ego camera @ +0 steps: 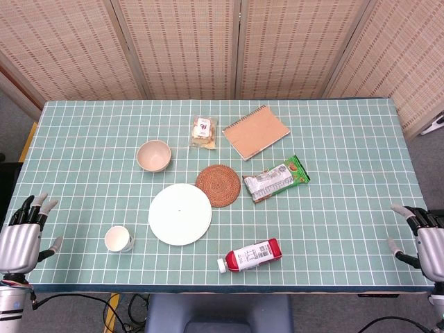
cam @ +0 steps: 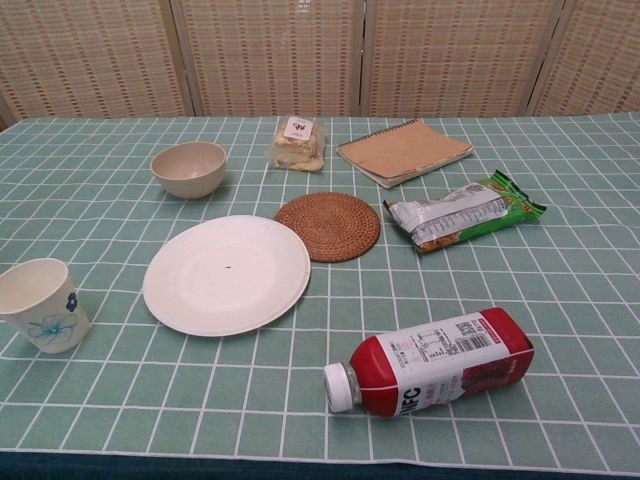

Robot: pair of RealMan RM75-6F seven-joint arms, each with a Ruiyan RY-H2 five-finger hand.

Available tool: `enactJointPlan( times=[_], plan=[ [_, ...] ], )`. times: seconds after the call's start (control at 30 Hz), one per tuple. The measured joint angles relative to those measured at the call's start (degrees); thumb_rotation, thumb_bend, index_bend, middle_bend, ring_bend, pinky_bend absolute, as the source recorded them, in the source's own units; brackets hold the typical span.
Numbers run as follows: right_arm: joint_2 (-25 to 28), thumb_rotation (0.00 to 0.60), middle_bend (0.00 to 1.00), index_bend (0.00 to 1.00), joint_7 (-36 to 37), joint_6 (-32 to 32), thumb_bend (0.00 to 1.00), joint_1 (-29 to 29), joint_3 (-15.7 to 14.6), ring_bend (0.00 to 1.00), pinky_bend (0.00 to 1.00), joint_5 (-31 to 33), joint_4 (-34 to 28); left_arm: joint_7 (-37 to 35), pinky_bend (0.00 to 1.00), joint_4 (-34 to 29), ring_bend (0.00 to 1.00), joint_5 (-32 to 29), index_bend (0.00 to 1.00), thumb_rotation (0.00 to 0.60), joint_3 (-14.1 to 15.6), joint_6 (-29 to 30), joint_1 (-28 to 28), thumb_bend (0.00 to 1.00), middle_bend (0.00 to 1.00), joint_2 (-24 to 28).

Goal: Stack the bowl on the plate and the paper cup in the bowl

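Nearest the front edge of the bench [ego camera: 333, 229], covered in a green cloth with a white grid, the left robot hand [ego camera: 22, 239] and the right robot hand [ego camera: 424, 239] sit at the two near corners, each with fingers apart and nothing in them, well clear of everything, which to my eye looks like a waiting pose with the stacking not yet begun. A red-and-white plastic drink bottle [cam: 432, 361] lies on its side near the front, slightly right of centre. To the near left stands the white paper cup with a blue flower print [cam: 40, 304], upright, mouth up, the task item closest to the left robot hand. Just right of it and a little farther lies the flat round white plate [cam: 226, 273], bare. A round woven rattan coaster [cam: 329, 227] sits just beside the plate's far right rim, and right of that lies a green-and-silver snack packet [cam: 462, 213]. Farther back and left, the small cream bowl [cam: 188, 168] stands upright, apart from the plate, so the left robot hand seems the natural one for it. Farthest lie a clear bag of biscuits [cam: 297, 142] and a brown spiral notebook [cam: 404, 150].
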Motion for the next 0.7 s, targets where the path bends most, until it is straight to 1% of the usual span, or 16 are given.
enactJointPlan(
  times=[0.47,0.7],
  plan=[
    [-0.1,0.6,0.27,0.23,0.1,0.1,0.28,0.1,0.2,0.2,0.27,-0.2,0.0,-0.5,0.18,0.4,0.03,0.0,0.16,0.6,-0.1,-0.3,-0.2,0.24,0.0,0.2],
    [0.2,0.6,0.27,0.23,-0.2,0.1,0.28,0.2,0.4,0.2,0.27,-0.2,-0.2,-1.0,0.18,0.8,0.03,0.2,0.16,0.6,-0.9,-1.3,-1.6,0.24,0.0,0.6]
  ],
)
